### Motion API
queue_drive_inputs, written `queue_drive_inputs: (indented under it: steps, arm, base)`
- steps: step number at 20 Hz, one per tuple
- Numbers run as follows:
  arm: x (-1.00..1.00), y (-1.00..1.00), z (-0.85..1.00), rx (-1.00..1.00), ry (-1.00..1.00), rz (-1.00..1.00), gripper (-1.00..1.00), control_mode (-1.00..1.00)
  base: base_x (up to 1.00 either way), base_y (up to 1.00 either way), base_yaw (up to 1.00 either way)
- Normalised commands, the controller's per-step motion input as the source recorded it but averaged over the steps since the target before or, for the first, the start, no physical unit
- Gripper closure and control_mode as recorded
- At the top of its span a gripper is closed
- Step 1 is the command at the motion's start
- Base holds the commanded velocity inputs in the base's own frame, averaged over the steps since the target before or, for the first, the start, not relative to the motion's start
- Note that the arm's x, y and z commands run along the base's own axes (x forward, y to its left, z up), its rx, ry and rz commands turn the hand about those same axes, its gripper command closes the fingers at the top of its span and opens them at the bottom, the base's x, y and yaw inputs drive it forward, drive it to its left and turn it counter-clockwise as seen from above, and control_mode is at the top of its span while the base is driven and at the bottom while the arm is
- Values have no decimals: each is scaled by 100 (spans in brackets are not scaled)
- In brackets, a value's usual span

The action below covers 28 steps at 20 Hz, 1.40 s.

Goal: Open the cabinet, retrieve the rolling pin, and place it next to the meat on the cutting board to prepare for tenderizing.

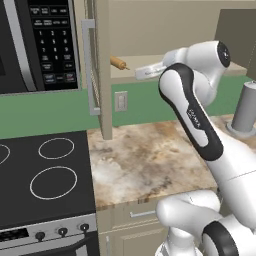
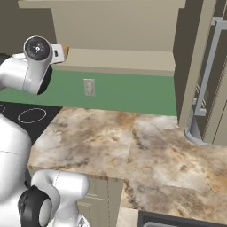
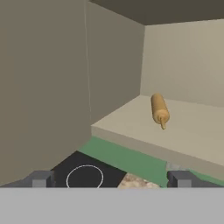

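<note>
The cabinet (image 1: 102,60) stands open, and its left door with the silver bar handle (image 1: 89,65) is swung out toward me. The rolling pin (image 1: 118,62), a tan wooden cylinder, lies on the bottom shelf (image 3: 192,127); in the hand view the rolling pin (image 3: 159,109) points one knobbed end at the camera. My gripper (image 3: 111,179) is open, with fingertips (image 3: 41,178) wide apart and nothing between them. It hovers just outside the shelf's front edge, short of the pin. From the left base, the gripper (image 1: 139,73) is just right of the pin. The meat and the cutting board are out of view.
A microwave (image 1: 40,45) hangs left of the cabinet, above a black stove (image 1: 45,175). The marbled counter (image 1: 150,160) runs below, with a wall outlet (image 1: 120,101) on the green backsplash. A grey cylinder (image 1: 247,107) stands at the right. The right door (image 2: 195,66) is swung open.
</note>
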Motion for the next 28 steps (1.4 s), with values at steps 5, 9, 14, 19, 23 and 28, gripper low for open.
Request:
queue_drive_inputs:
  steps: [5, 9, 14, 19, 23, 28]
  arm:
    - [38, 0, 0, -2, 0, -2, -100, -100]
    - [37, 0, 0, -2, 0, -1, -100, -100]
    - [35, 0, 0, -6, 2, 0, -100, -100]
    - [30, 0, 0, -8, 3, -1, -100, -100]
    - [28, 0, 0, -7, 2, -2, -100, -100]
    - [23, 5, 0, -5, 1, -5, -100, -100]
  base:
    - [0, 0, 0]
    - [0, 0, 0]
    - [0, 0, 0]
    - [0, 0, 0]
    - [0, 0, 0]
    - [0, 0, 0]
